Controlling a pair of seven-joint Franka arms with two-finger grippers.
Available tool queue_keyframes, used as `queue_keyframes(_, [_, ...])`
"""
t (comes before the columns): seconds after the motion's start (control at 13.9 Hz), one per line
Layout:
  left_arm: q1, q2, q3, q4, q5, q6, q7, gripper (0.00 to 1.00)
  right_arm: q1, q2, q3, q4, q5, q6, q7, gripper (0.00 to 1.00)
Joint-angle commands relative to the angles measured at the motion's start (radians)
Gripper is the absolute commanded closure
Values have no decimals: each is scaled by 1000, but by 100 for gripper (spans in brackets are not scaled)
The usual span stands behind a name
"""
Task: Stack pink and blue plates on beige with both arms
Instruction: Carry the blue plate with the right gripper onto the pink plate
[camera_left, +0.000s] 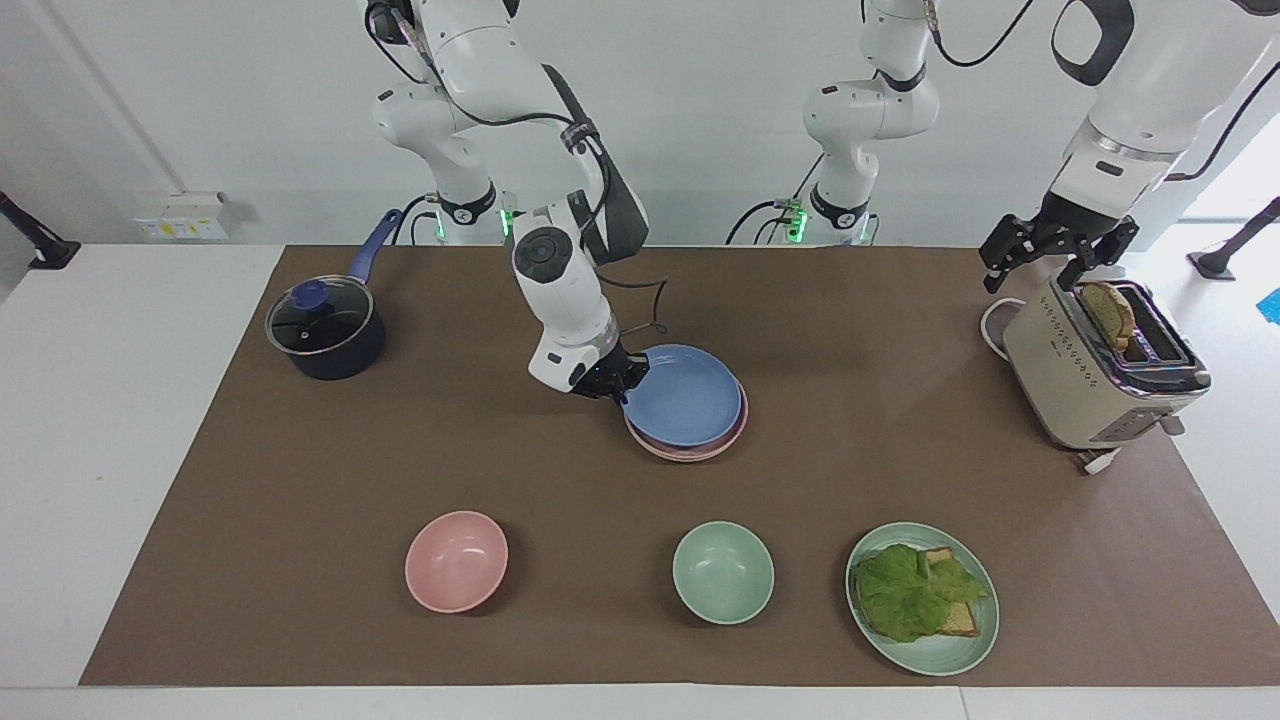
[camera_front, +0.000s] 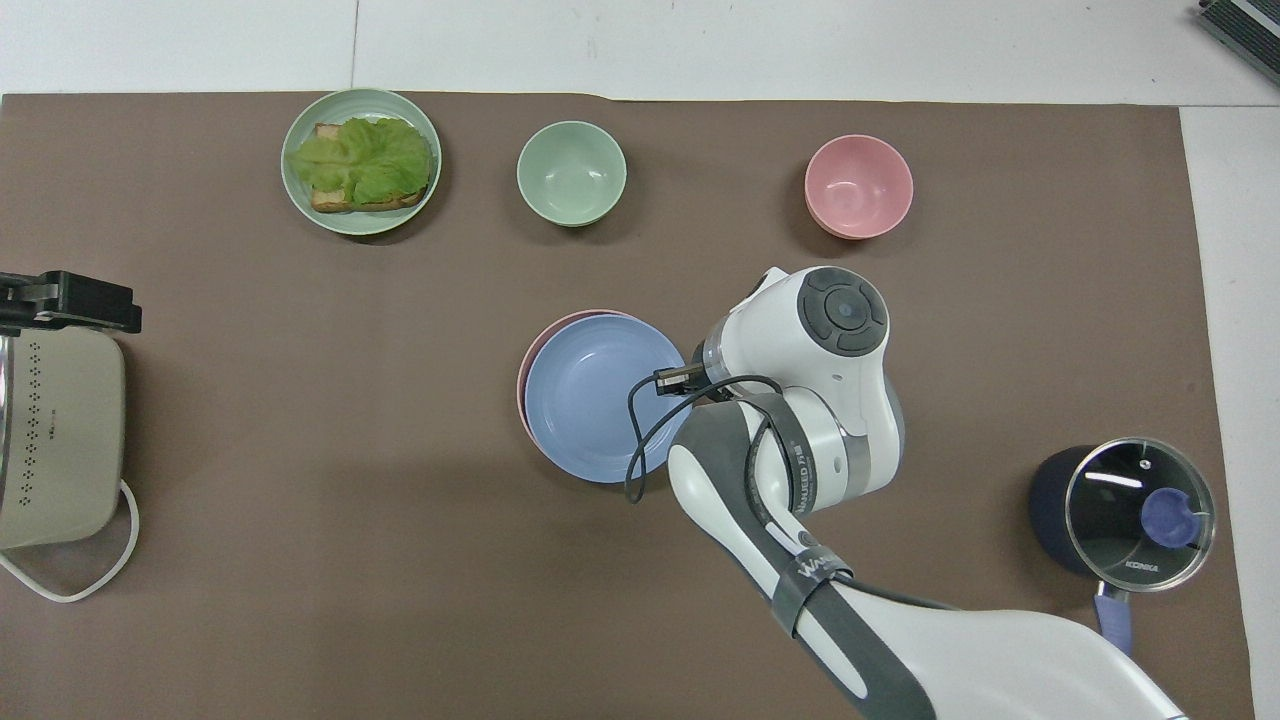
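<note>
The blue plate (camera_left: 688, 398) (camera_front: 590, 400) lies almost level on or just over the pink plate (camera_left: 706, 450) (camera_front: 522, 372), of which only a rim crescent shows. The beige plate is hidden; I cannot make it out under the stack. My right gripper (camera_left: 620, 384) is shut on the blue plate's rim, at the edge toward the right arm's end; in the overhead view the wrist covers it. My left gripper (camera_left: 1042, 268) (camera_front: 70, 300) hangs open and holds nothing over the toaster (camera_left: 1090, 385), and that arm waits.
A lidded dark pot (camera_left: 325, 330) stands toward the right arm's end. A pink bowl (camera_left: 456, 560), a green bowl (camera_left: 722, 572) and a green plate (camera_left: 940, 662) with toast and lettuce line the edge farthest from the robots. A bread slice sticks out of the toaster.
</note>
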Motion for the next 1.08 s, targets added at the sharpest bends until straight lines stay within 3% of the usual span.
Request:
queue_keyframes(0.0, [9,-5,-6,-2,10,-13,5,0,-1,-1,3,-10,34,22,-39,100])
queue_keyframes(0.36, [9,-5,-6,-2,10,-13,5,0,-2,2,4,2,101,30,-37,100])
queue_keyframes(0.93, [8,-5,-6,-1,10,-15,5,0,-5,7,4,-10,109,41,-109,100])
queue_keyframes(1.01, [8,-5,-6,-1,10,-13,5,0,-5,7,4,-10,109,41,-109,93])
